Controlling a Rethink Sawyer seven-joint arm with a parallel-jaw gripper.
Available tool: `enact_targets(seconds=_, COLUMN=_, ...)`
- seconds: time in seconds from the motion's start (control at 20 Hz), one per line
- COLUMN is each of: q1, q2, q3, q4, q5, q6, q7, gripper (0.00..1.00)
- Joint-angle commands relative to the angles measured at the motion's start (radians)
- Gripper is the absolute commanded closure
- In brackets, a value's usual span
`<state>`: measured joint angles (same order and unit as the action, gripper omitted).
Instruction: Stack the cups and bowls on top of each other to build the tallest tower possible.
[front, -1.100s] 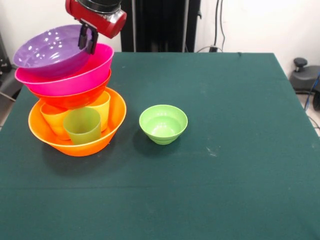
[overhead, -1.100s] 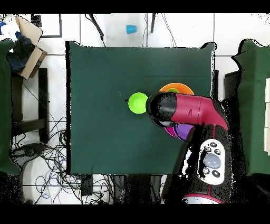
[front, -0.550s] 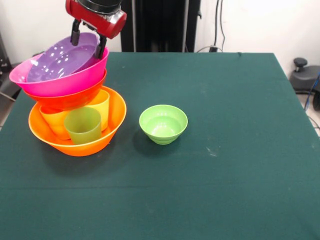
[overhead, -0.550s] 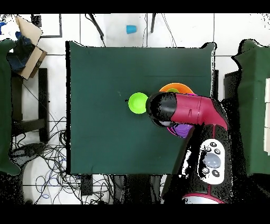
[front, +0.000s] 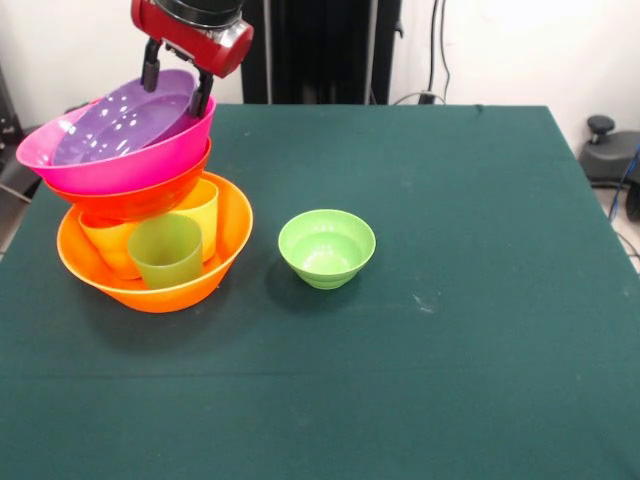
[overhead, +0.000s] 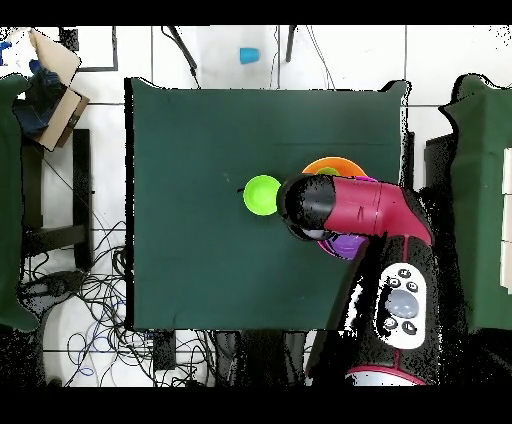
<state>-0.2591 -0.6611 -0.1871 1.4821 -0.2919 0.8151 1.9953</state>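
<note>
Purple bowl (front: 125, 118) now dropped into pink bowl (front: 120, 160); end effector (front: 176, 83) spread open above its far rim, holding nothing

Arm: red and black, reaching down from above. Gripper (front: 177, 84): pointing down, two dark fingers (front: 151, 72) spread apart.

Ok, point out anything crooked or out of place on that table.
The purple bowl sits tilted inside the pink bowl, and the upper bowls lean off-centre over the big orange bowl. The light green bowl stands apart, unstacked.
</note>
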Motion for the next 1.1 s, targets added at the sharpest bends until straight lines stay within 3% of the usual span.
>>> enact_targets(seconds=0.05, q1=0.004, q2=0.01, q3=0.076, q4=-0.016, q5=-0.007, q6=0.088, q7=-0.028, gripper=0.0)
enact_targets(seconds=1.1, q1=-0.002, q2=-0.037, q3=0.129, q4=-0.049, q5=0.047, q6=0.215, q7=-0.056, gripper=0.0)
